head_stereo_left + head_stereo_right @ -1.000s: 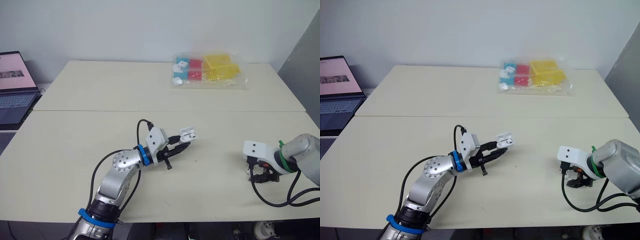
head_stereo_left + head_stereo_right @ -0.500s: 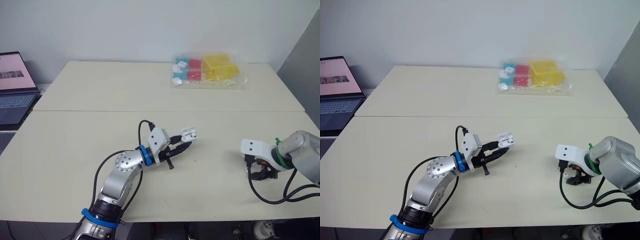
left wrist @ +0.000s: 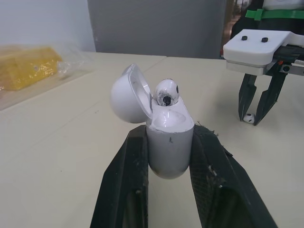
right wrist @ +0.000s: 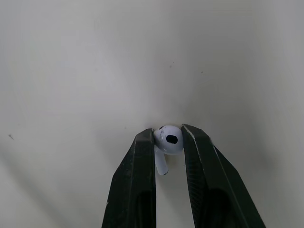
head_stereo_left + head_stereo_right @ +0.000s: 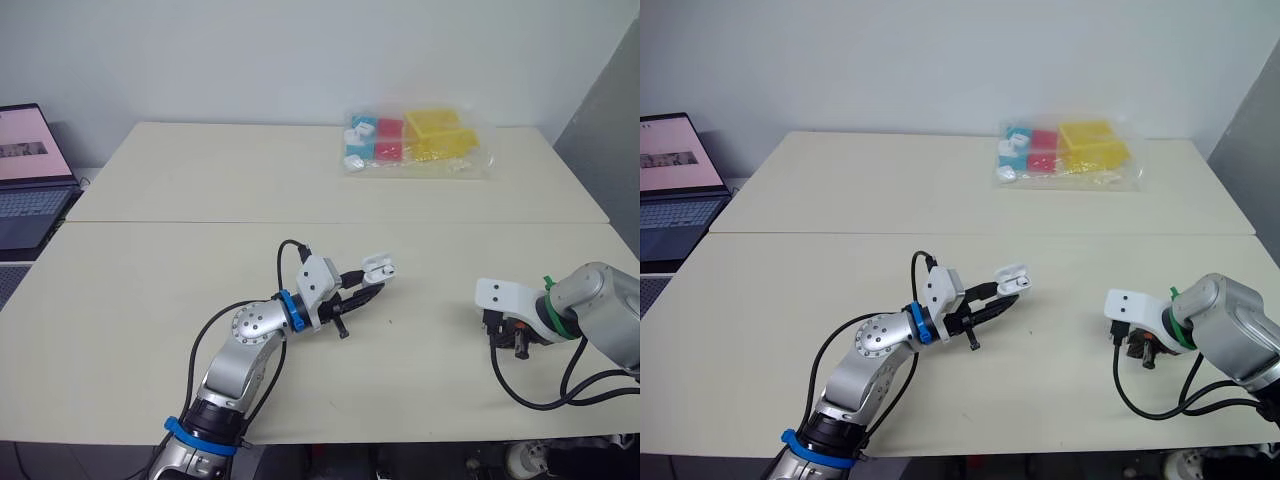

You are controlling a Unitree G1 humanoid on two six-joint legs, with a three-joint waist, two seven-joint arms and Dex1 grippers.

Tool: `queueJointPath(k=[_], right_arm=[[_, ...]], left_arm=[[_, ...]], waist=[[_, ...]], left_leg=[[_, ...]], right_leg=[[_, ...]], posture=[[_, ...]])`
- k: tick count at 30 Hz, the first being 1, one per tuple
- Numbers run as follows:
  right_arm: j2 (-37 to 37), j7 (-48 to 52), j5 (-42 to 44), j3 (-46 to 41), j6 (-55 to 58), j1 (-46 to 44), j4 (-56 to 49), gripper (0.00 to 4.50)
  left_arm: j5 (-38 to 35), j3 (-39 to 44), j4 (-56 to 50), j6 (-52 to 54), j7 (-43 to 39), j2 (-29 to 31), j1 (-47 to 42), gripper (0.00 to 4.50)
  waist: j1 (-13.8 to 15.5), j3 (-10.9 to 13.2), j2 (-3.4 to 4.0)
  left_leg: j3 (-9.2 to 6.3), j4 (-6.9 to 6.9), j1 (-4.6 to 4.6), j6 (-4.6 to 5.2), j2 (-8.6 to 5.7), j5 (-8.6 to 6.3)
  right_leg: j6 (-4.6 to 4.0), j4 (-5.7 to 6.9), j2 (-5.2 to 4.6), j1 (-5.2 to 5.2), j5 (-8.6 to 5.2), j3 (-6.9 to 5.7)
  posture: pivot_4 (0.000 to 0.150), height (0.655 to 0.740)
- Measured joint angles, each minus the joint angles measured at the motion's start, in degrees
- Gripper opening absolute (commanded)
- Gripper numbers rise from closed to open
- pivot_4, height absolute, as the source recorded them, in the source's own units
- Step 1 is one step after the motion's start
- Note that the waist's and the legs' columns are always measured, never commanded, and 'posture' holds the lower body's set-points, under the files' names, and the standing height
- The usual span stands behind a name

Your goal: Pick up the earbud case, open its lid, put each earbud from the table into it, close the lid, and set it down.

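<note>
We see the left claw near the middle of the table, with its 2 fingers clamped on either side of the white case. The fingers are only as far apart as the case is wide, and the case sits upright between them, raised off the table. Its lid stands open, hinged back to one side. 1 earbud sits in the case, its round head poking up above the rim, beside an empty socket.

Well apart, toward the right edge of the table, the right claw points down at the surface. Its fingers are nearly closed and pinch the other earbud by its head, with the stem hanging between them. We cannot tell whether this earbud touches the table or sits just above it.

At the far side of the table lies a clear bag of yellow, red and blue blocks. A laptop stands open off the table's left side.
</note>
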Motion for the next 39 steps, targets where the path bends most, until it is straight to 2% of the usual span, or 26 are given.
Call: queueJointPath(k=[5, 11, 14, 16, 20, 26, 32, 39], right_arm=[[-0.8, 1.5, 1.0, -1.5, -2.3, -0.2, 0.4, 0.45], [0.1, 2.4, 10.6, -17.2, -2.1, -3.5, -5.6, 0.45], [4.7, 0.6, 16.6, -23.6, 0.7, -3.3, -8.8, 0.45], [12.3, -2.5, 22.6, -29.9, 2.9, -3.6, -12.6, 0.45], [24.1, -13.7, 28.6, -35.8, 8.6, -5.6, -20.5, 0.45], [31.2, -24.2, 29.6, -36.5, 7.7, -3.6, -22.2, 0.45], [46.0, -35.1, 29.0, -34.4, -1.3, 2.2, -22.1, 0.45], [46.3, -40.1, 24.9, -28.2, -9.3, 5.5, -22.2, 0.45]], left_arm=[[0.1, 0.0, 0.4, -0.1, 0.0, 0.1, 0.0, 0.80], [-0.1, 0.1, 1.5, -0.1, -0.1, 0.1, -1.1, 0.80], [-0.6, 0.1, 1.5, -0.1, -0.1, -0.2, -1.8, 0.80], [-0.9, 0.1, 2.0, 0.1, -0.1, -0.4, -2.6, 0.80], [-2.1, 0.1, 2.0, 0.2, -0.7, -0.7, -4.3, 0.80], [-2.6, 0.1, 2.2, 0.2, -1.2, -0.8, -5.1, 0.80], [-3.4, 0.3, 2.4, 1.2, -1.2, -1.2, -7.7, 0.80], [-4.4, 1.4, 2.4, 2.4, -1.2, -1.2, -7.8, 0.80]], waist=[[0.0, 0.0, 0.00], [0.2, 0.0, 0.01], [0.2, 0.0, 0.00], [0.1, 0.0, -0.01], [0.2, 0.0, 0.00], [0.1, 0.0, 0.00], [0.0, 0.0, 0.01], [0.0, 0.0, 0.01]], left_leg=[[0.03, -0.01, -0.03, 0.00, -0.01, 0.00], [-0.06, -0.02, -0.14, 0.00, 0.00, 0.00], [-0.05, -0.02, -0.15, 0.00, 0.00, 0.00], [-0.03, -0.02, -0.16, 0.00, -0.01, 0.00], [-0.14, 0.02, -0.16, 0.00, 0.00, 0.00], [-0.10, 0.00, -0.16, 0.00, -0.03, 0.00], [-0.13, -0.02, -0.15, 0.00, -0.01, 0.01], [-0.13, -0.02, -0.13, 0.00, -0.01, 0.01]], right_leg=[[0.00, -0.01, 0.00, -0.03, 0.00, 0.00], [0.00, 0.02, 0.03, -0.14, 0.00, -0.01], [0.00, 0.00, 0.02, -0.12, 0.00, 0.01], [0.00, 0.03, 0.02, -0.13, 0.00, 0.03], [0.00, 0.07, 0.01, -0.07, 0.00, 0.00], [0.00, 0.04, -0.01, -0.06, 0.00, 0.04], [0.00, 0.10, 0.07, -0.10, 0.00, 0.03], [-0.01, 0.10, 0.06, -0.09, -0.01, 0.02]], posture=[[0.150, 0.7400], [0.150, 0.7400], [0.150, 0.7400], [0.150, 0.7400], [0.150, 0.7400], [0.150, 0.7400], [0.150, 0.7400], [0.150, 0.7400]])
